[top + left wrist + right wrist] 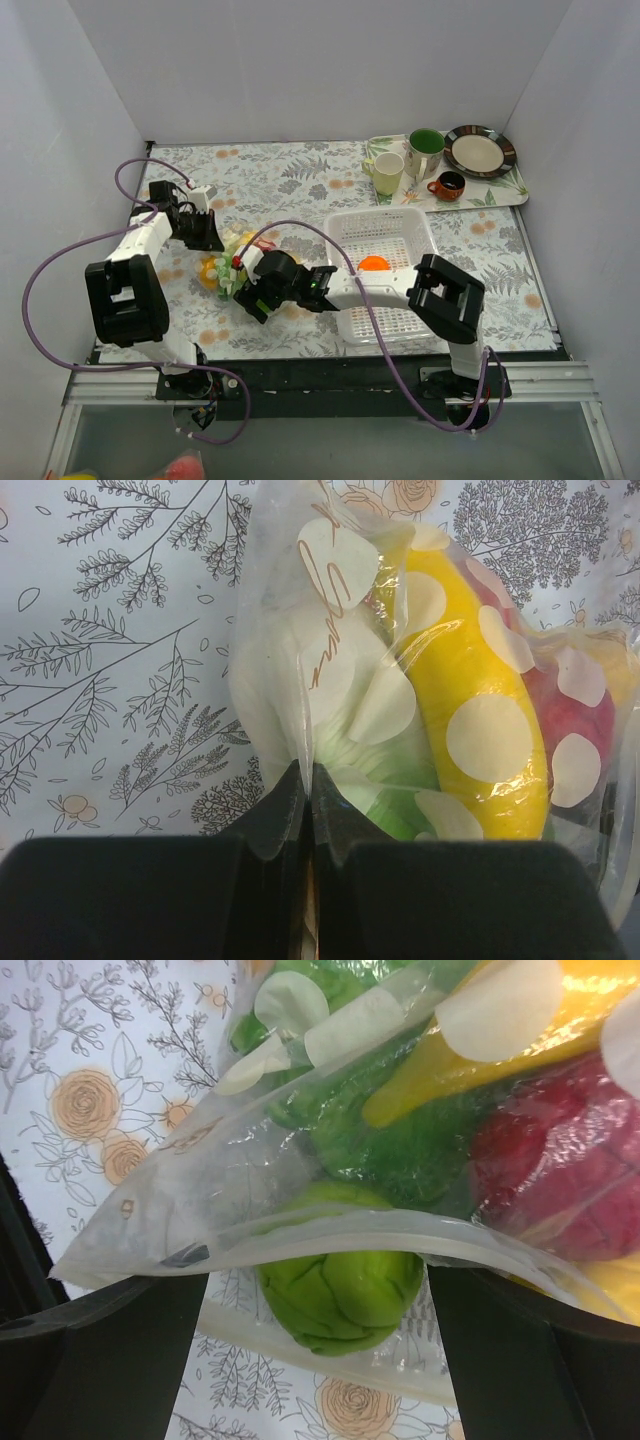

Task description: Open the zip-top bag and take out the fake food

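Observation:
The zip-top bag [226,262], clear with white dots, lies on the floral cloth left of the basket. My left gripper [210,234] is shut on a fold of the bag's plastic [307,780]. A yellow banana [480,710], a red fruit [592,730] and pale lettuce [395,805] show inside. My right gripper [246,296] is open at the bag's open mouth [400,1230]. A light green round piece [340,1295] sticks out of the mouth between the fingers [110,1360], touching neither. An orange piece [375,264] lies in the white basket [345,225].
A tray [512,190] at the back right holds a white mug [388,172], a green mug [425,150], a brown cup [447,185] and a plate [480,150]. White walls stand on three sides. Purple cables loop around both arms.

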Controlling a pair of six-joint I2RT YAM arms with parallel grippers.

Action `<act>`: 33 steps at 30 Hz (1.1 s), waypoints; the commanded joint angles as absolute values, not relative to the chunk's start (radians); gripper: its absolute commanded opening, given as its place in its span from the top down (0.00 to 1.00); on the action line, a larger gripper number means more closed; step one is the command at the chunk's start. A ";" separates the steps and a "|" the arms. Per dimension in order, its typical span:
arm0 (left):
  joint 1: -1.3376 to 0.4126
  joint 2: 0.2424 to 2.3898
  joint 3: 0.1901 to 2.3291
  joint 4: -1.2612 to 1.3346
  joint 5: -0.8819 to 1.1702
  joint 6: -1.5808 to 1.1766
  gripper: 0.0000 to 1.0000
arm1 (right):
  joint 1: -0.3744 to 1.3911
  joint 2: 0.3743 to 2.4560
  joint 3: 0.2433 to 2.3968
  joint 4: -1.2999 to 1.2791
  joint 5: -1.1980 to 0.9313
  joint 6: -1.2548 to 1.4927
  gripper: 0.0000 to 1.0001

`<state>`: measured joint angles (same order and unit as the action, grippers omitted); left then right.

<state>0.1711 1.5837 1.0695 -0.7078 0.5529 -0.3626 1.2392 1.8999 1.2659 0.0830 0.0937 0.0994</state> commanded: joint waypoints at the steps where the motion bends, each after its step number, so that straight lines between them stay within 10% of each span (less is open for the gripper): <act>1: 0.176 1.542 1.055 -0.756 0.497 -0.339 1.00 | 1.244 1.950 1.316 0.092 0.089 0.112 0.02; 8: 0.176 1.539 1.051 -0.753 0.489 -0.334 1.00 | 1.243 1.925 1.214 0.118 0.110 0.132 0.20; 12: 0.176 1.540 1.051 -0.752 0.495 -0.342 1.00 | 1.241 1.818 1.172 0.146 0.158 0.147 0.61; 18: 0.176 1.532 1.048 -0.744 0.483 -0.341 1.00 | 1.238 1.565 1.170 0.077 0.286 0.072 0.87; 33: 0.176 1.551 1.077 -0.741 0.517 -0.370 1.00 | 0.812 1.252 0.828 -0.311 0.787 0.358 0.99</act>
<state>0.1711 1.5696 1.0687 -0.7223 0.5323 -0.3641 0.8879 1.2201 0.8314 -0.1925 0.6621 0.2783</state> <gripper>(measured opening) 0.009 0.634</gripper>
